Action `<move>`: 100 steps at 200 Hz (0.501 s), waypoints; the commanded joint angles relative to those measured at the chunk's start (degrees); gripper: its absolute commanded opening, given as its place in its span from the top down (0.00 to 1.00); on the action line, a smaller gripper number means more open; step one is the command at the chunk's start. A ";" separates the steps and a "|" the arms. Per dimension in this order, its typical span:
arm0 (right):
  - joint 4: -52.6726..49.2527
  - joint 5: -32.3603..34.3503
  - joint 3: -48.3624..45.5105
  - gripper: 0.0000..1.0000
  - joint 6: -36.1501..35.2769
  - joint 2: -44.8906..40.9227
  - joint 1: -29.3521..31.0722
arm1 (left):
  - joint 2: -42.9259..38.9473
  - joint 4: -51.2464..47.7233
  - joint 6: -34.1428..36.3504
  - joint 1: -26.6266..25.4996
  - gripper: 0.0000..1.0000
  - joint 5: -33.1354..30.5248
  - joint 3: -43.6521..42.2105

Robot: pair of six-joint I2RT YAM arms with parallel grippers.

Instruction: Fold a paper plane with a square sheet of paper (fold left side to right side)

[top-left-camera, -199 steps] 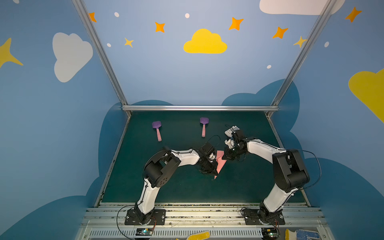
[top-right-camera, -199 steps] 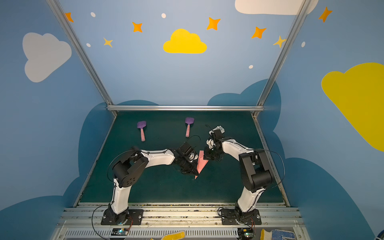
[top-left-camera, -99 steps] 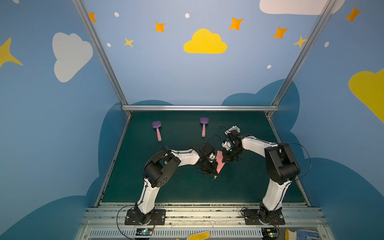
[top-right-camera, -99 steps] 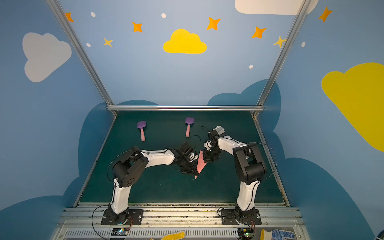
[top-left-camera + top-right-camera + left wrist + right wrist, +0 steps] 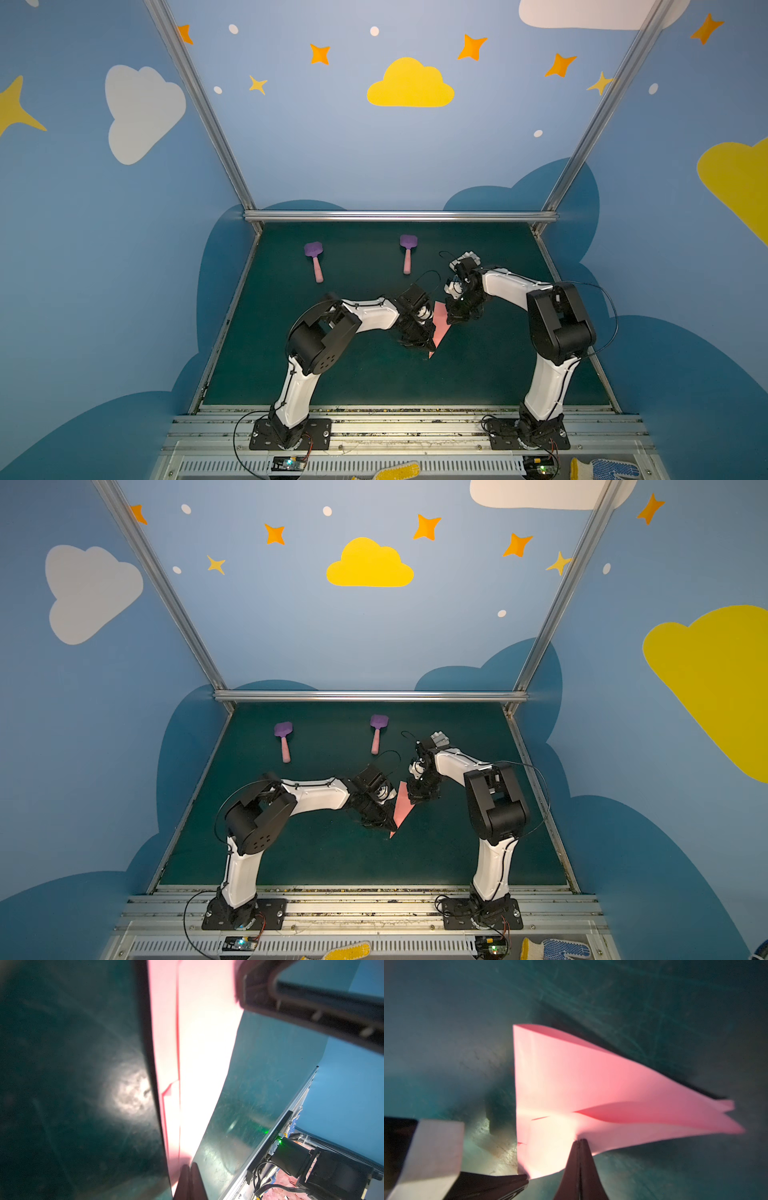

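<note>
The salmon-pink square sheet of paper lies on the green mat, folded into a narrow pointed paper plane shape with its tip toward the front; it shows in both top views. My left gripper is shut at its left edge. In the left wrist view its fingertips rest on the long pink strip. My right gripper is shut at the paper's far right side. In the right wrist view its tips touch the paper, whose upper layer bulges up. Whether a layer is pinched I cannot tell.
Two purple spatulas with pink handles lie at the back of the mat. Metal rails border the mat. A white block shows beside the left gripper's dark fingers. Gloves lie at the front rail.
The right arm's elbow has swung inward to the left and its gripper has shifted slightly toward the paper. The left arm and the paper have stayed put.
</note>
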 commanded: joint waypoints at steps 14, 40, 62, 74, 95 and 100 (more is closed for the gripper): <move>-2.27 4.38 1.64 1.00 -0.84 2.59 -1.79 | -0.32 -3.19 0.50 0.34 0.96 -1.43 -1.94; -3.48 5.25 3.04 1.00 -0.92 3.44 -2.58 | -0.38 -3.01 0.48 0.35 0.96 -1.37 -2.06; -4.58 6.82 4.12 1.00 -0.82 4.33 -2.80 | -0.53 -2.80 0.52 0.44 0.96 -1.28 -2.16; -5.01 7.79 4.77 1.00 -0.51 4.93 -2.87 | -0.54 -2.71 0.48 0.49 0.96 -1.13 -2.16; -6.57 9.97 6.61 1.00 -0.30 6.41 -2.78 | -0.54 -2.50 0.56 0.45 0.96 -0.97 -2.04; -6.94 10.58 7.09 1.00 -0.41 6.68 -2.78 | -0.55 -2.44 0.60 0.45 0.97 -0.97 -2.06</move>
